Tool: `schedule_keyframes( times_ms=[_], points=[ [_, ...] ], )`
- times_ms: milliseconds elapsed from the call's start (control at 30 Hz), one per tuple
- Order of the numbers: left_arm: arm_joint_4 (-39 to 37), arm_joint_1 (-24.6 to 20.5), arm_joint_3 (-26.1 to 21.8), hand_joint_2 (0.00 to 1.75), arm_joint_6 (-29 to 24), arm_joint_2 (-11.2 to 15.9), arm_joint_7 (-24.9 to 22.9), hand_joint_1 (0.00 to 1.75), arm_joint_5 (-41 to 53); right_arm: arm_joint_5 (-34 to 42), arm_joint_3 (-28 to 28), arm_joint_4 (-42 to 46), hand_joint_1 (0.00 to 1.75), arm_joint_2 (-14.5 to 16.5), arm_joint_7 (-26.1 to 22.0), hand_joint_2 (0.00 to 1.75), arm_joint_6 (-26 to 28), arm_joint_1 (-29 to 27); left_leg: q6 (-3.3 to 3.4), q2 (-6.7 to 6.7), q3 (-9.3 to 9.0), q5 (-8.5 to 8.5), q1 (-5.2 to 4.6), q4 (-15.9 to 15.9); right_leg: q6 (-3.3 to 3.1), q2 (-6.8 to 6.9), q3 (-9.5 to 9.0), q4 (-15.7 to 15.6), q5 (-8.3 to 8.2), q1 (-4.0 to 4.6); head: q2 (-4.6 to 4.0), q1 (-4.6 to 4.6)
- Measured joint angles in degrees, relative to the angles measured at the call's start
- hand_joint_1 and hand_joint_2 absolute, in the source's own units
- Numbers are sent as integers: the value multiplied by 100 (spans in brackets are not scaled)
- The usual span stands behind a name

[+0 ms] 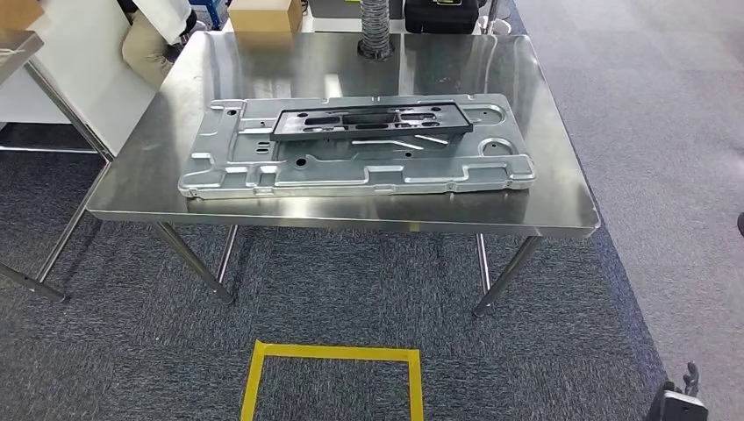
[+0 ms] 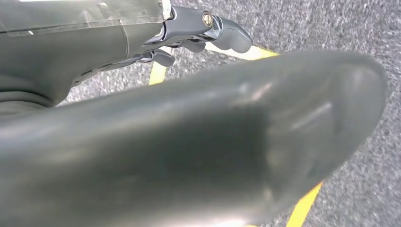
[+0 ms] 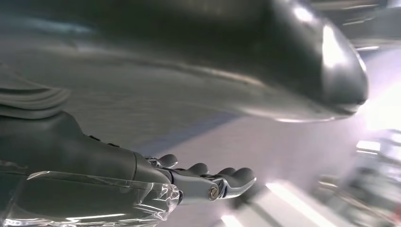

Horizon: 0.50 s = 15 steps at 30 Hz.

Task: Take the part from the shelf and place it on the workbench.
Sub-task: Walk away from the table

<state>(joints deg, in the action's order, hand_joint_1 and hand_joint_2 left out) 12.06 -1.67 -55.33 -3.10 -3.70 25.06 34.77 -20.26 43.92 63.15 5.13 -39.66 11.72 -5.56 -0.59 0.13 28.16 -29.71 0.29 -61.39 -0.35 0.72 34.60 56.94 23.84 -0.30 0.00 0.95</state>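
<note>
On the steel workbench (image 1: pixel 561 206) lies a large silver stamped metal panel (image 1: pixel 351 162). A black rectangular frame part (image 1: pixel 370 120) rests flat on the panel's far half. My left hand (image 2: pixel 198 142) hangs over grey carpet and a strip of yellow tape, thumb thick in the foreground and dark fingers (image 2: pixel 227 35) extended, with nothing in it. My right hand (image 3: pixel 142 179) is stretched out too, its fingers (image 3: pixel 227 182) nearly straight and apart, and it holds nothing. Both hands are well away from the parts.
A yellow tape square (image 1: pixel 333 381) marks the carpet in front of the workbench. A cardboard box (image 1: pixel 265 16), a ribbed grey hose (image 1: pixel 375 26) and a black case (image 1: pixel 441 15) stand at the bench's far edge. A seated person (image 1: pixel 153 35) is at the back left.
</note>
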Motion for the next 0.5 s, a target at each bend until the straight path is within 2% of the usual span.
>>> schedule_keyframes(
  times_ms=[33,67,133,167,200,233,300,333,367,400,433,467,500],
  points=[
    [2,-17,-22,0,-2,-4,10,0,15,-132,104,-342,0,1,-2,0,57,69,34,-4,-209,-62,-13,340,30,-1,26,16,-40,5,-1,-5],
    [3,-31,-39,0,-2,-10,19,0,27,-241,198,-668,0,1,-5,0,108,125,70,-7,-305,-132,-29,536,64,3,37,19,-85,3,-1,-2],
    [3,-35,-60,0,-2,-29,26,0,40,-353,333,-1155,0,1,-14,0,174,192,153,4,-268,-58,-40,609,135,3,47,-6,-168,-12,-2,10],
    [3,-36,-69,0,-2,-39,26,0,40,-375,392,-1357,0,-1,-19,0,189,213,201,18,-228,13,-35,637,167,-8,77,26,-116,-25,-1,15],
    [3,-38,-76,0,-2,-46,26,0,40,-385,444,-1520,0,-3,-23,0,196,228,244,32,-174,96,-27,668,197,-21,128,145,48,-33,-2,3],
    [3,-39,-82,0,-2,-54,26,0,40,-395,491,-1670,0,-6,-26,0,201,245,275,45,-101,181,-17,691,225,-34,207,378,313,-45,-2,-10],
    [3,-39,-89,0,1,-58,28,0,40,-439,574,-1958,0,-19,-26,0,217,303,297,54,84,323,-21,686,280,-44,396,1111,896,-57,-2,-37],
    [3,-37,-99,0,6,-62,32,0,40,-497,617,-2149,0,-40,-18,0,244,343,293,58,181,391,-22,672,304,-44,443,1441,1032,-62,-2,-39],
    [3,-36,-116,0,14,-66,37,0,42,-576,666,-2373,0,-69,12,0,281,387,284,61,282,456,-22,650,320,-43,411,1626,1024,-68,-1,-40],
    [3,-37,-138,0,23,-71,45,0,44,-676,714,-2622,0,-108,76,0,326,427,272,62,381,514,-20,622,328,-43,280,1605,899,-76,-2,-40],
    [3,-37,-159,0,32,-77,56,0,46,-780,752,-2869,0,-148,180,0,361,464,256,60,475,564,-18,586,327,-43,45,1368,733,-86,-1,-41],
    [3,-38,-175,0,40,-81,69,0,52,-875,777,-3106,0,-184,320,0,369,502,234,57,564,608,-18,542,317,-43,-279,973,626,-94,-1,-41],
    [3,-38,-185,0,46,-85,82,0,60,-946,793,-3314,0,-214,462,0,349,542,207,56,637,645,-24,490,296,-44,-607,511,613,-90,-1,-43]
  ],
)
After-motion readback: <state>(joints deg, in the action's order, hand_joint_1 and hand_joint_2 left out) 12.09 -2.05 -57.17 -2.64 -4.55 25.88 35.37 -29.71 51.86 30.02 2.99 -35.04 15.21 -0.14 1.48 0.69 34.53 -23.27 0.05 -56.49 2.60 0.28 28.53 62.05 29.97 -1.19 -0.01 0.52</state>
